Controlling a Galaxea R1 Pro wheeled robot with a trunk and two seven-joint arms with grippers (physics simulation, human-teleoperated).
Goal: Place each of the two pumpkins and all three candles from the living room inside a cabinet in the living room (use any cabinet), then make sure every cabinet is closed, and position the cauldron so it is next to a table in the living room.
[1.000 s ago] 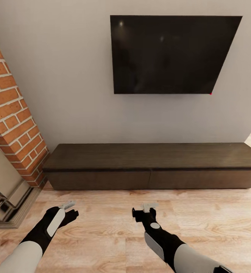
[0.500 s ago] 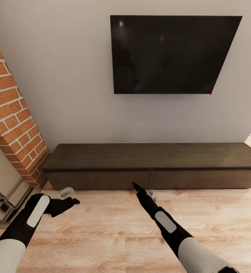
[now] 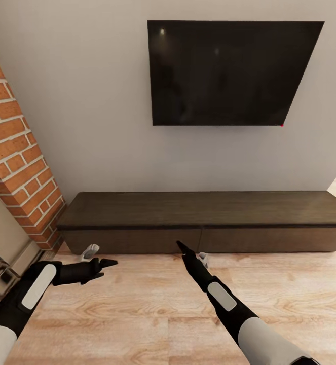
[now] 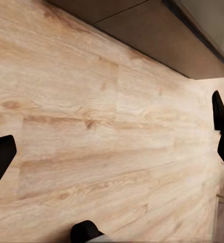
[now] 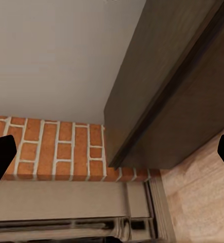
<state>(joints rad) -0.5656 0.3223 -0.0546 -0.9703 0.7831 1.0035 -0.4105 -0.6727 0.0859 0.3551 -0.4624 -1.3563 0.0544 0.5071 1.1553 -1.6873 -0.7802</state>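
Wall: pale grey, with a dark TV (image 3: 233,73) mounted above the cabinet.
Floor (image 3: 152,309): light wood planks, running up to the cabinet's base.
Cabinet (image 3: 208,220): long, low, dark brown, against the wall; both drawer fronts (image 3: 132,240) sit flush, so it reads as closed. The top is bare.
Brick column (image 3: 15,147): stands at the cabinet's left end, with a pale fireplace surround below it.
Right claw (image 3: 188,252): reached forward, close to the seam between the two drawer fronts, touching nothing that I can confirm. In the right wrist view its finger tips (image 5: 0,157) show well apart with nothing between them; it is wide open and empty.
Left claw (image 3: 99,257): low over the floor near the left drawer front. In the left wrist view its tips (image 4: 221,114) are spread wide over bare planks; empty.
Handling, judged: the fronts are stiff, smooth and handle-less, so a pinch will likely slip; hooking the top edge or the centre seam looks the better hold.
Risk, judged: a finger skating off the glossy front.
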